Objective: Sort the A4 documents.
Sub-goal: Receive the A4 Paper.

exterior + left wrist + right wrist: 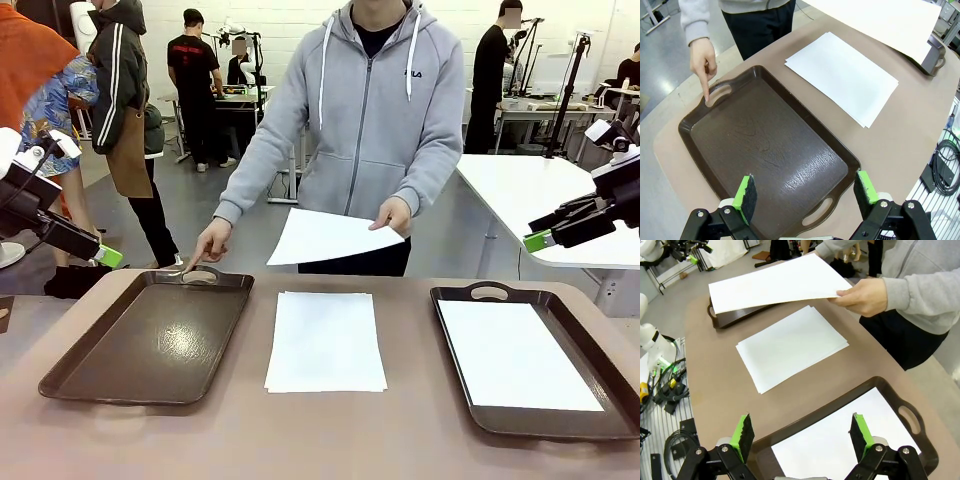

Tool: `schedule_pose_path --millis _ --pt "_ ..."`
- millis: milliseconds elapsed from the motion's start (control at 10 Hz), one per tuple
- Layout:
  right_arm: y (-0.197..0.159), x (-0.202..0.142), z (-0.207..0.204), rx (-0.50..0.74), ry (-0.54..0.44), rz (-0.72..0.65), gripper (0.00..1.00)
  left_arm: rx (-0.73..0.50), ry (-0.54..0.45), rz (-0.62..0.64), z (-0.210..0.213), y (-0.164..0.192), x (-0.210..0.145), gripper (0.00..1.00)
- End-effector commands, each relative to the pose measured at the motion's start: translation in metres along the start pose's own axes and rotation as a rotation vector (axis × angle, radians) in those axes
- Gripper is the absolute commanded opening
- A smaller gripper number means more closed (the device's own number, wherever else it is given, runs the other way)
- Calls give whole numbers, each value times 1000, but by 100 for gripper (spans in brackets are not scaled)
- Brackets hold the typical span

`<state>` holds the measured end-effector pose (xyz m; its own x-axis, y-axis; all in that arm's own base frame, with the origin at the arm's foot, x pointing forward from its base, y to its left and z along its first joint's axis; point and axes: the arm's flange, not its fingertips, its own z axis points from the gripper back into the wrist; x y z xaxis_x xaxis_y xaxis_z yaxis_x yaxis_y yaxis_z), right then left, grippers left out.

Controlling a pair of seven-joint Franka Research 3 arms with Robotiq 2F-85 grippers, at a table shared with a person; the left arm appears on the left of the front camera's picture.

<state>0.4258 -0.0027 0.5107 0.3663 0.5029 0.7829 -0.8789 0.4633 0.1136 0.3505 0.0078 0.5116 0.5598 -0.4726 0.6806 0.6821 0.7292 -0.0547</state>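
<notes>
- As I look from the front, my left pincer (105, 257) and my right pincer (540, 240) hang above the two sides of the surface (425, 420) and hold nothing. The person holds one loose sheet (320, 238) in the air with one hand (392, 215). The other hand (208, 245) puts a finger on the handle of the left tray (150, 340).
- Along my left pincer, the jaws stand wide open over the near end of the left tray, which is bare. The stack of A4 documents (842, 77) lies flat on the surface just beside this tray. I see a risk here: if I come down now, my fingers can meet the pointing hand, or they can pinch several thin sheets together.
- Along my right pincer, the jaws are also wide open, above the right tray (830, 407), where one filed sheet (825, 445) already lies. The loose sheet bends in the air, so a grip at its edge may slip or crease it.
</notes>
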Motion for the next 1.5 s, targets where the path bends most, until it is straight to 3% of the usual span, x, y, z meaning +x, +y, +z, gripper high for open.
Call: schedule_pose_path --millis 0,1000,1100,1400 --pt "1 1 0 1 -1 5 100 -7 -2 1 0 0 -1 100" --pt "1 1 0 1 -1 5 100 0 0 0 0 0 0 100" --pt "1 1 0 1 -1 5 100 -66 -5 71 -16 -3 14 100" --pt "1 1 0 1 -1 5 100 -106 -16 359 -69 8 64 100"
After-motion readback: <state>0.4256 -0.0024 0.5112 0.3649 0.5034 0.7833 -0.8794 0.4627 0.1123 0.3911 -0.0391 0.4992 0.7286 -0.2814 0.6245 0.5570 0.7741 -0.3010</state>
